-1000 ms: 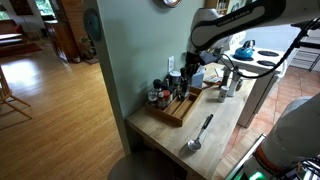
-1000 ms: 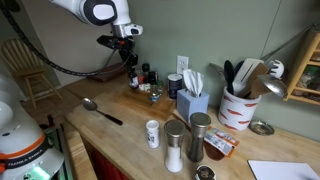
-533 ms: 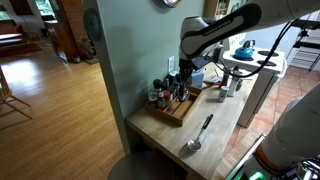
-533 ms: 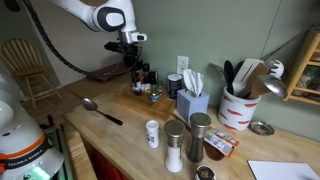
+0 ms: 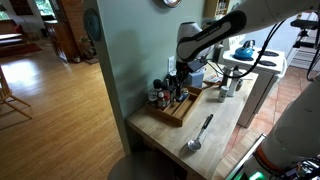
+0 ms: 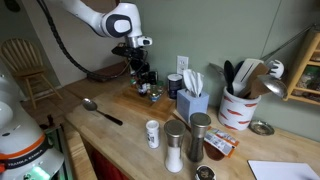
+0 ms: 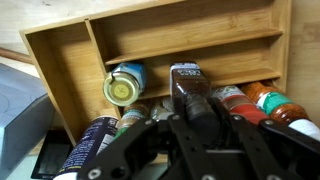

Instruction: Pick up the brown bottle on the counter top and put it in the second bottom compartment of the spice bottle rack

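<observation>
Light wooden counter top (image 5: 170,135) runs along a green wall (image 5: 125,50), and its near edge drops off toward the wooden floor (image 5: 50,90). The spice bottle rack (image 5: 178,108) lies flat against the wall end of the surface. A metal spoon (image 5: 200,130) lies on the open strip between the rack and the front edge. That strip is otherwise bare wood.

In an exterior view, the far end of the counter is crowded. A tissue box (image 6: 190,102), a white utensil crock (image 6: 237,110), two tall shakers (image 6: 175,148) and a small white bottle (image 6: 152,133) stand there, the tissue box right beside the rack.

Rack contents, wrist view:
- The top long slot and the narrow side slot of the rack (image 7: 190,45) hold nothing.
- A jar with a gold lid (image 7: 124,85) lies in the lower row.
- Several red- and orange-capped bottles (image 7: 268,100) crowd the rack's lower right edge.
- A blue bottle (image 7: 92,140) lies at the lower left corner.

The arm reaches in from above, with its wrist bent down over the rack. The gripper (image 5: 180,82) hangs close to the wall. In the wrist view, the gripper (image 7: 190,118) has its fingers clenched on the brown bottle (image 7: 187,82). The bottle sits in the lower row just beside the gold-lidded jar. Whether it rests on the rack floor or hangs just above it cannot be told.
</observation>
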Controlling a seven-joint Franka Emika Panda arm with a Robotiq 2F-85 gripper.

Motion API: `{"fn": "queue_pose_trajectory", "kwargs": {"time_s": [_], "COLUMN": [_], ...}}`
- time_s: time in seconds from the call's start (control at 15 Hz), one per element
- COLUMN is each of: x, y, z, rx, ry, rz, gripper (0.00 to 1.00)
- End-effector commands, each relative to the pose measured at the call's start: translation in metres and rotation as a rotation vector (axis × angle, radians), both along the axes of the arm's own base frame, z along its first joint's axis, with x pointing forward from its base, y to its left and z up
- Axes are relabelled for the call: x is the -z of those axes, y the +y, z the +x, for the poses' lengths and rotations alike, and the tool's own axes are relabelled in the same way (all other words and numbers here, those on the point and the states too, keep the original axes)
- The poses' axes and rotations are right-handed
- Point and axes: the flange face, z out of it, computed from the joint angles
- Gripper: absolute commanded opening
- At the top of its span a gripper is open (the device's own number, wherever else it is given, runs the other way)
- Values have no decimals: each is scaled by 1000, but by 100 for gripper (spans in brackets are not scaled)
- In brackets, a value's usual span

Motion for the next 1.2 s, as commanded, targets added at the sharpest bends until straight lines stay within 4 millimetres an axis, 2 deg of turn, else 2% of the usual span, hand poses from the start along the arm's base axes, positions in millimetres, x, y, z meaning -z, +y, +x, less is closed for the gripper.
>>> {"fn": "queue_pose_trajectory", "kwargs": {"time_s": [0.0, 0.33, 0.8, 1.13], "x": [8, 21, 28, 35], "y": [-10, -20, -24, -35], "z": [11, 17, 30, 33], "rx": [0, -6, -54, -56], "ry": [-8, 16, 11, 19], "rz": [-21, -33, -40, -39], "gripper": [8, 8, 8, 8]}}
